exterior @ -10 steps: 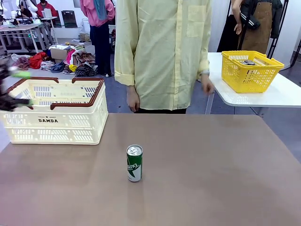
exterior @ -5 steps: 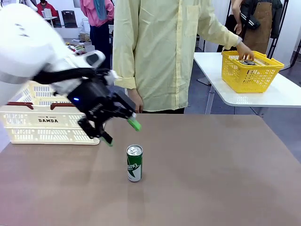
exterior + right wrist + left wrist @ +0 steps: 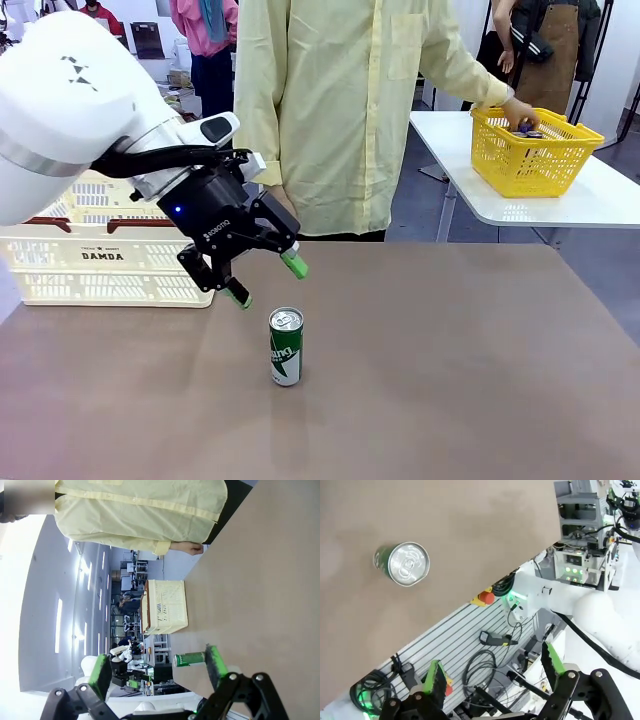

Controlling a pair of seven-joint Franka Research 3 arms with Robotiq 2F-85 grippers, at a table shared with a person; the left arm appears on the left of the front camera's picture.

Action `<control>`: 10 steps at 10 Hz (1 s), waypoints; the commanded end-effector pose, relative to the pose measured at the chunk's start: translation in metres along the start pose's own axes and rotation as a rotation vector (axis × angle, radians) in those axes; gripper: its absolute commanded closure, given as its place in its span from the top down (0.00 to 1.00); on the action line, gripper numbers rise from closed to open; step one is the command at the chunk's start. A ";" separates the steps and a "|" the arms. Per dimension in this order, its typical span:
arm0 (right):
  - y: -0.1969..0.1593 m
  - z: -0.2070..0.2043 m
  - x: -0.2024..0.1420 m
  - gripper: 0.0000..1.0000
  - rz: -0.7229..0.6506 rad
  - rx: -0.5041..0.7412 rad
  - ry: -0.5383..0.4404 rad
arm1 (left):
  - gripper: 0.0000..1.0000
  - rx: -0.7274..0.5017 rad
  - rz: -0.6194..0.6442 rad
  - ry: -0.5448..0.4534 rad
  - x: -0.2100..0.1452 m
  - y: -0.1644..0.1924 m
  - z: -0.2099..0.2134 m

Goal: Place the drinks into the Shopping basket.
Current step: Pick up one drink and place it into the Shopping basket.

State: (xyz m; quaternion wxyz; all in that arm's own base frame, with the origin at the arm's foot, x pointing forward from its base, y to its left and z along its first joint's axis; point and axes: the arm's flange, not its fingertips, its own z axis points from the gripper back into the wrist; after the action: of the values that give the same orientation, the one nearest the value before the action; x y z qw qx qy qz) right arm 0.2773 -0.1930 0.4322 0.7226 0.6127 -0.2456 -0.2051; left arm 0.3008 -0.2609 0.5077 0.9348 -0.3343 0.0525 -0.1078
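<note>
One green drink can with a silver top stands upright on the brown table, near its middle. My left gripper hangs open just above and slightly left of it, empty. From the left wrist, the can lies up and to the left of the open gripper, not between the fingers. The cream Shopping basket with brown rim sits at the table's far left, partly behind my left arm. My right gripper is open and empty, with the can and the basket far beyond it.
A person in a pale yellow shirt stands at the far edge, one hand in a yellow mesh basket on a white side table. The brown table is bare to the right of the can.
My left arm has swung from the basket at the far left to above the can, then edged right and lower. The person's hand has gone into the yellow basket.
</note>
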 end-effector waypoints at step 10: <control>0.002 -0.001 0.003 1.00 0.016 0.021 -0.010 | 1.00 0.639 0.239 -0.208 0.026 -0.033 -0.088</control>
State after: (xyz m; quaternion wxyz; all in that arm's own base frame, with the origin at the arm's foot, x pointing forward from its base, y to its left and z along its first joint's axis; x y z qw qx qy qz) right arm 0.2771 -0.1933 0.4322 0.7225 0.6127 -0.2458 -0.2054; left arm 0.2970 -0.3370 0.4610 0.9978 -0.0623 -0.0164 -0.0120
